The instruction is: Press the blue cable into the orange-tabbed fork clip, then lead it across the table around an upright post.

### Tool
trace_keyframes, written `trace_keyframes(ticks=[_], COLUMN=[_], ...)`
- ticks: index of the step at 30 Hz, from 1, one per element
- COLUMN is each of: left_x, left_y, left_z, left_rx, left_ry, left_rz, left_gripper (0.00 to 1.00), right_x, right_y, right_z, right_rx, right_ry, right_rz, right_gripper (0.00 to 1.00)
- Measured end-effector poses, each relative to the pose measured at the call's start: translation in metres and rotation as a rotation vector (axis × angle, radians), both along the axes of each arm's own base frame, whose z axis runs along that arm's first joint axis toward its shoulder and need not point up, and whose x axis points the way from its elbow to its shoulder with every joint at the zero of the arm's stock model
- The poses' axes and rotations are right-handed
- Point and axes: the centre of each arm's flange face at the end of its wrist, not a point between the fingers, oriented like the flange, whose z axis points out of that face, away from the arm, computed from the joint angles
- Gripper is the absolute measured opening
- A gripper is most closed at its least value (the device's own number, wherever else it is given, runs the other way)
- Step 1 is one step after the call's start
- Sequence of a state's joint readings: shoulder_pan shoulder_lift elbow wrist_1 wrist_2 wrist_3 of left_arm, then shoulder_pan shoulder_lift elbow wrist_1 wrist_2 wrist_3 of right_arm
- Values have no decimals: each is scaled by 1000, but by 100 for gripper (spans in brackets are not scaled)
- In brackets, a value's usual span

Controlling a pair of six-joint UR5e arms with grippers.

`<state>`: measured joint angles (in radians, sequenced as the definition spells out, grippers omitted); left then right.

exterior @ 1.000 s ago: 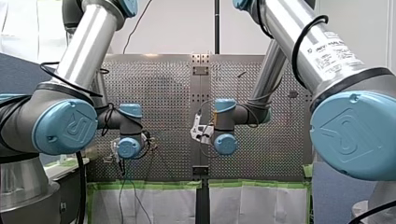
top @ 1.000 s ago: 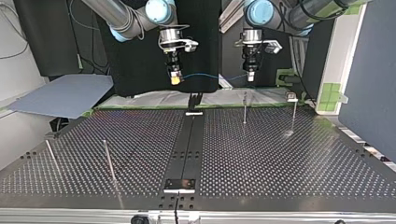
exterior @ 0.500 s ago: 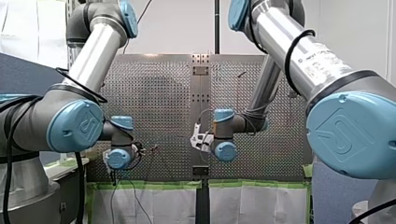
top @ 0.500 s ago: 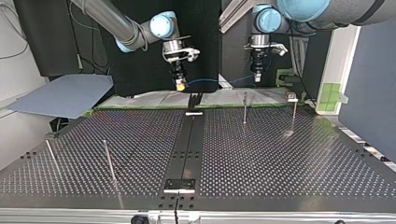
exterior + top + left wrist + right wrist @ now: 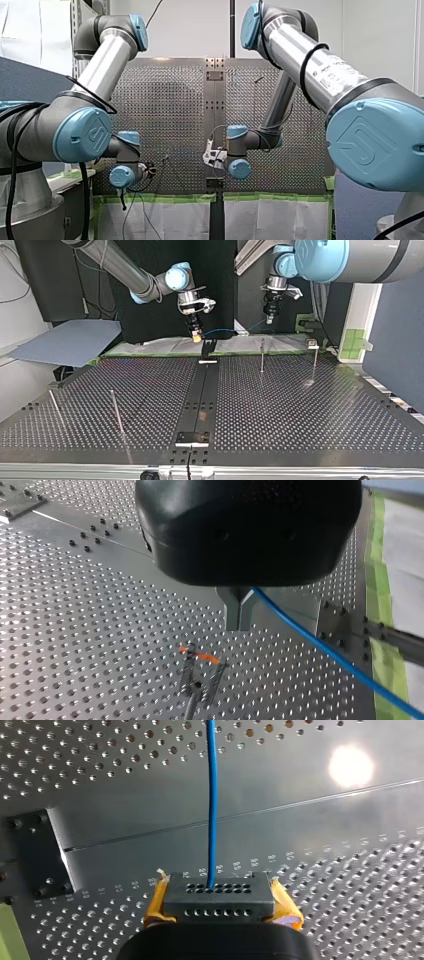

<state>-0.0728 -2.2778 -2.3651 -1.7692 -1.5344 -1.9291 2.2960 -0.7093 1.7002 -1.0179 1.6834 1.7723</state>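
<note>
My left gripper (image 5: 239, 624) was clenched, its two metal fingers (image 5: 233, 611) pressed together on the blue cable (image 5: 320, 647). The cable left them at one side and ran off slanting over the perforated table (image 5: 75, 610). Just ahead of those fingertips, lower down, the orange-tabbed fork clip (image 5: 201, 672) stood upright on the table, apart from the cable.

My right gripper (image 5: 218, 892) was likewise clamped on the cable, which came out of the middle of the dark block between its yellow pads (image 5: 286, 909) and ran straight ahead over the table.

In the top view both grippers hung above the table's far edge. The right gripper was just over the far end of the dark centre strip (image 5: 202, 390), and the left gripper was higher and further toward that view's right. The cable spanned the gap between them in a shallow arc.

Two upright posts (image 5: 262, 356) stood near the far edge, to the right of the strip. Two more leaned near the table's near left corner.
</note>
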Motion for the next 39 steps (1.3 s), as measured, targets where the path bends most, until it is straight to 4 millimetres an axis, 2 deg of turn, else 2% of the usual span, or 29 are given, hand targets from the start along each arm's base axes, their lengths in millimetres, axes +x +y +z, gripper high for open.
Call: trace_keyframes(ticks=[9,13,21,32,39], left_x=[27,33,46,66,78], left_y=[-11,-12,-2,6,9], left_z=[2,2,4,8,12], left_rx=[-30,-32,-39,-41,-59], left_ry=[5,11,10,-11,-22], left_rz=[-76,-79,-38,-6,2], left_gripper=[0,0,0,0,0], right_x=[-3,-6,-7,4,12], right_y=[-12,-15,-16,-23,-31], right_z=[-6,-14,-44,-46,-62], right_rx=[1,6,31,9,29], right_ry=[-1,4,26,8,26], right_rz=[-13,-19,-22,22,34], right_gripper=[0,0,0,0,0])
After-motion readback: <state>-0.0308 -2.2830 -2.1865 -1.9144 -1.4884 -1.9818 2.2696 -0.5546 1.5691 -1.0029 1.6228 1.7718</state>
